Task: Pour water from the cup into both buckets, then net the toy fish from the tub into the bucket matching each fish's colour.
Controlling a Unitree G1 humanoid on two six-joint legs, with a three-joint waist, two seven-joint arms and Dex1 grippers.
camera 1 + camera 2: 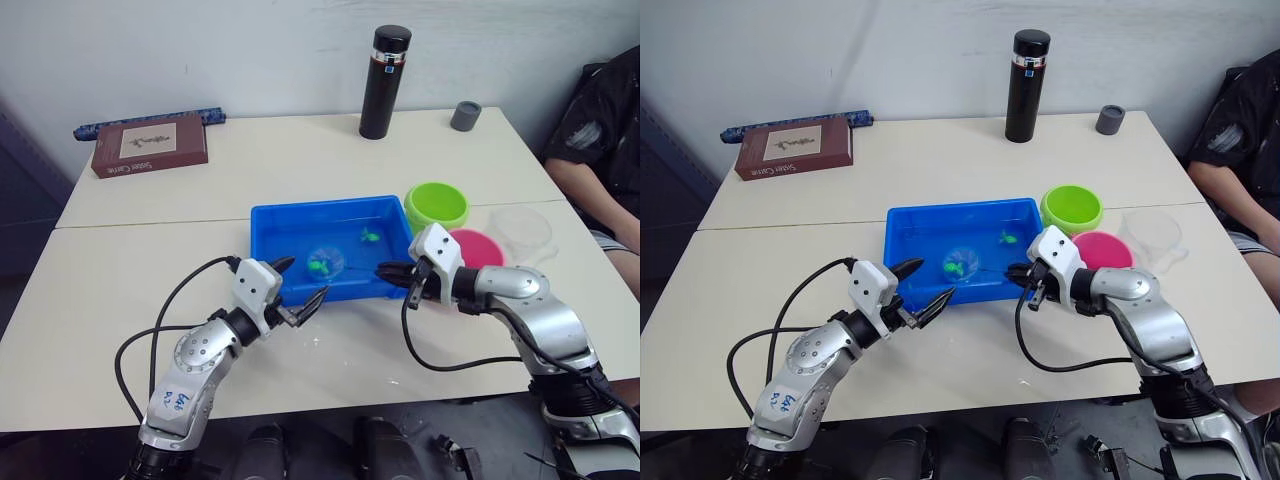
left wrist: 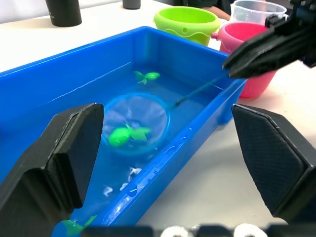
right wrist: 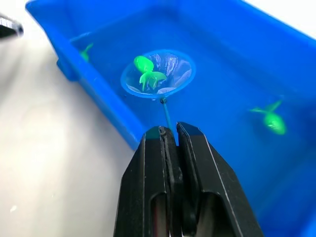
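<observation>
Inside the shallow blue plastic tub (image 1: 268, 222), we see our right tool (image 3: 169, 132) pinching a thin-handled round net (image 3: 158, 74) around one green toy fish (image 3: 147, 71); our left tool (image 1: 296, 286) gapes empty beside the tub.

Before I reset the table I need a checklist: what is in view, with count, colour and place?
tub: 1, blue, table centre
net: 1, blue hoop, in tub, holding a fish
toy fish: 3 seen, green, in tub
buckets: 2, green and pink, right of tub
cup: 1, clear, right of buckets
flask: 1, black, far edge
cap: 1, grey, beside flask
book: 1, brown, far left
person: 1, seated right
left gripper: open, near tub
right gripper: shut on net
</observation>
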